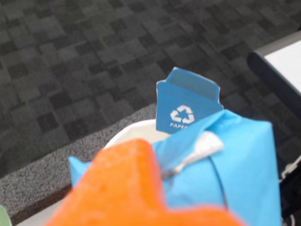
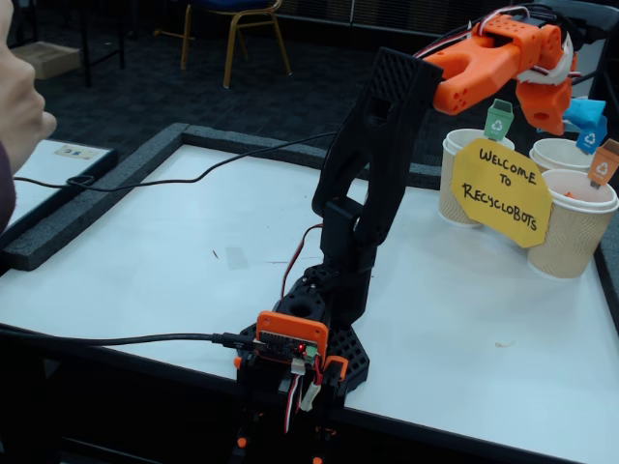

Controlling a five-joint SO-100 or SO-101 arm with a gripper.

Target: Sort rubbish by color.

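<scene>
Gripper (image 2: pixel 571 114): orange, upper right of the fixed view, at the end of the black arm (image 2: pixel 372 184) stretched toward the cups; jaws closed on the blue wad.
Blue wad (image 1: pixel 225 165): light blue crumpled paper, fills the lower right of the wrist view, pressed against the orange finger (image 1: pixel 127 188) at lower centre; in the fixed view a small blue lump (image 2: pixel 584 110) beside the gripper tip, held in the air over the rear cup.
Rear cup (image 2: pixel 561 153): beige, white rim; in the wrist view its rim (image 1: pixel 129 134) shows just behind the wad, centre of frame.
Blue tag (image 1: pixel 186 103): bin-shaped card with white recycling mark and the word "PAPER", upright at the rim, centre of the wrist view; partly covered by the wad.
Left cup (image 2: pixel 462 174): beige, carries a green tag (image 2: pixel 499 119).
Right cup (image 2: pixel 571 227): beige, nearest the right edge, carries an orange tag (image 2: pixel 604 162).
Sign (image 2: pixel 503 190): yellow, reads "Welcome to Recyclobots", leans in front of the cups.
Table (image 2: pixel 174 251): white top, dark border; black cable runs across its left part.
Green wad: cannot tell; only a green sliver (image 1: pixel 3 217) at the lower left corner of the wrist view.
</scene>
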